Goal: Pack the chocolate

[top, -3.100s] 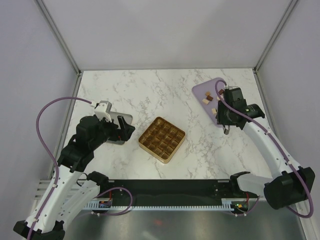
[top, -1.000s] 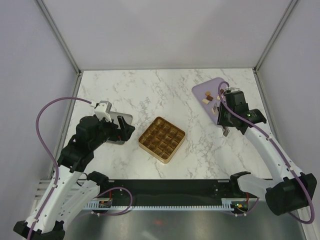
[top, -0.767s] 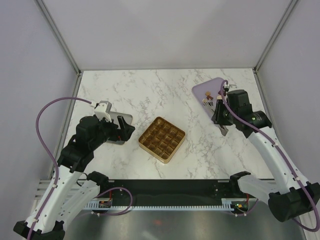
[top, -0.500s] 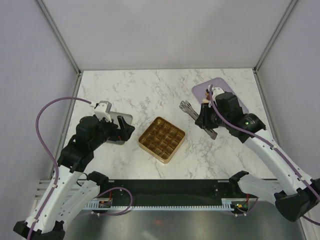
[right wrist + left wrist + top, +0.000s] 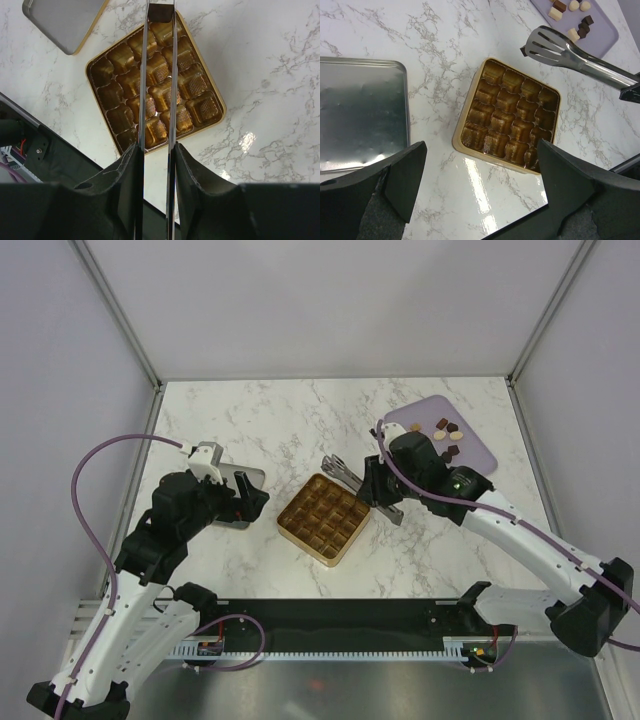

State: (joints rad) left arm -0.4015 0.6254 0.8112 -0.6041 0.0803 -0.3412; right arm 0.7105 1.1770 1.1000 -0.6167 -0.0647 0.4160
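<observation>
right gripper (image 5: pixel 157 167) was clamped on tongs (image 5: pixel 172 90), tips pinching one dark chocolate (image 5: pixel 161 12) at tray's (image 5: pixel 328 559) far corner | left gripper (image 5: pixel 480 165) gaped wide, empty | piece judged light, rigid, slippery: take by flat sides, gently

Bright, even light from above; we see soft shadows and a few hot spots.
Top view: we get flat, diffuse light on the marble table (image 5: pixel 280 420) with faint shadows around the gold tray (image 5: pixel 323 519). Left wrist view: white glare patches lie on the marble just below the tray, the steel lid (image 5: pixel 362 120) to its left shows smeared reflections, and the left gripper (image 5: pixel 481 145) fingers (image 5: pixel 580 195) are dark and blurred. Right wrist view: one glare spot right of the tray; the tongs (image 5: pixel 173 100) are mirror-bright.
</observation>
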